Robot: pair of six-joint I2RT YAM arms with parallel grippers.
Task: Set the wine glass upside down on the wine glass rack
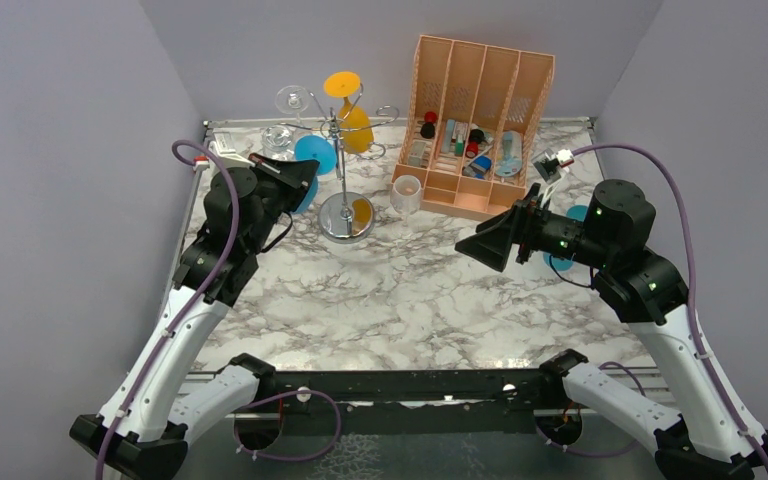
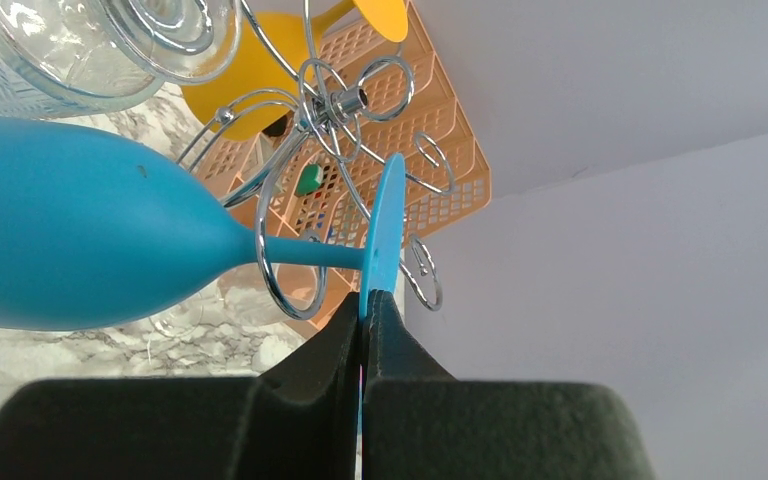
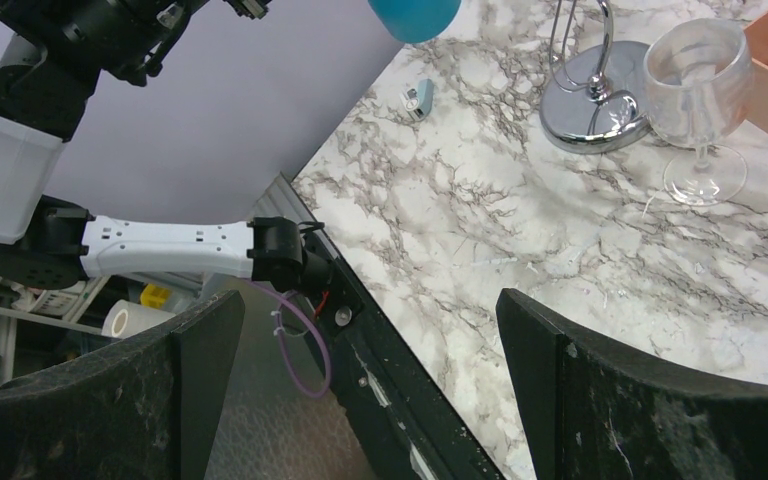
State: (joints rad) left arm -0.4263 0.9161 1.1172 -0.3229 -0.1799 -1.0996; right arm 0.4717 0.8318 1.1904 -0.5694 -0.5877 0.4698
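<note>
Your left hand (image 2: 362, 328) is clamped tight on the foot of the blue wine glass (image 2: 80, 235). The glass is held in the air, with its stem right at a curled arm of the wine glass rack (image 2: 335, 100). Whether the stem sits inside the curl is unclear. Your right hand (image 3: 370, 325) hangs wide open and empty above the tabletop (image 3: 480, 230), well apart from the rack.

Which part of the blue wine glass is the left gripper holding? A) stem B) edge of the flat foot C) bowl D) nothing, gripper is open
B: the left wrist view shows the left gripper shut on the foot edge of the blue wine glass, with bowl and stem free.
</note>
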